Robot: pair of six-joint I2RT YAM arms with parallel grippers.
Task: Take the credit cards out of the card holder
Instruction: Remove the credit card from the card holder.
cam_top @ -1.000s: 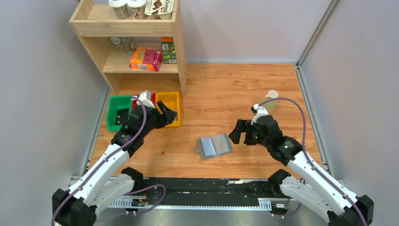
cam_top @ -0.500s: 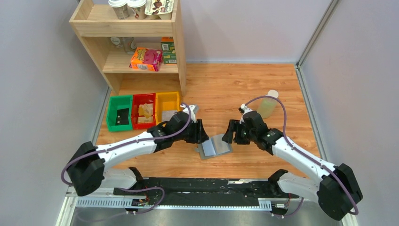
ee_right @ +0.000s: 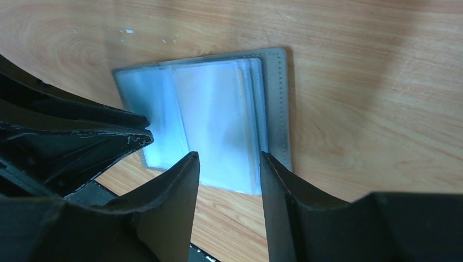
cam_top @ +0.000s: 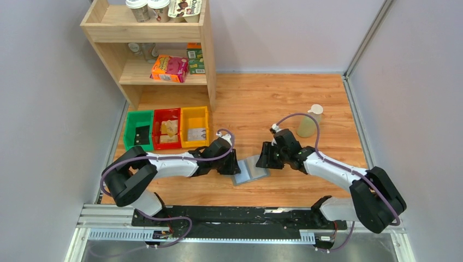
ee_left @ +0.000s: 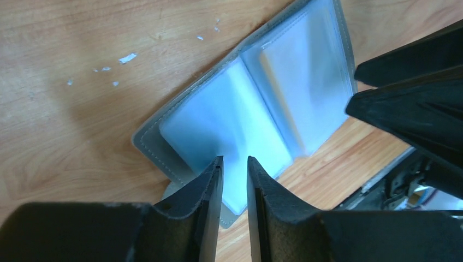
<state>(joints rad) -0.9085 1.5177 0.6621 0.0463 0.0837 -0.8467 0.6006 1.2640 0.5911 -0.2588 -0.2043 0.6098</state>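
Note:
The grey card holder [cam_top: 250, 169] lies open on the wooden table, with pale bluish sleeves inside [ee_left: 256, 103] [ee_right: 207, 114]. A thin orange-tan credit card edge [ee_left: 268, 68] shows through the sleeve of one half; the rest of the cards is hidden. My left gripper [cam_top: 232, 164] is low at the holder's left side. Its jaws [ee_left: 235, 161] are only narrowly apart over the sleeve and hold nothing. My right gripper [cam_top: 266, 158] is at the holder's right side. It is open [ee_right: 229, 155] over the near edge of the sleeves.
Green [cam_top: 138, 131], red [cam_top: 166, 128] and yellow [cam_top: 195, 126] bins stand at the back left, in front of a wooden shelf [cam_top: 164, 76] with boxes and cups. A translucent pitcher [cam_top: 309, 124] stands behind the right arm. The two grippers nearly meet over the holder.
My left arm has swung from the bins across to the holder's left side. My right gripper has moved left and down to its right side. The holder has barely moved.

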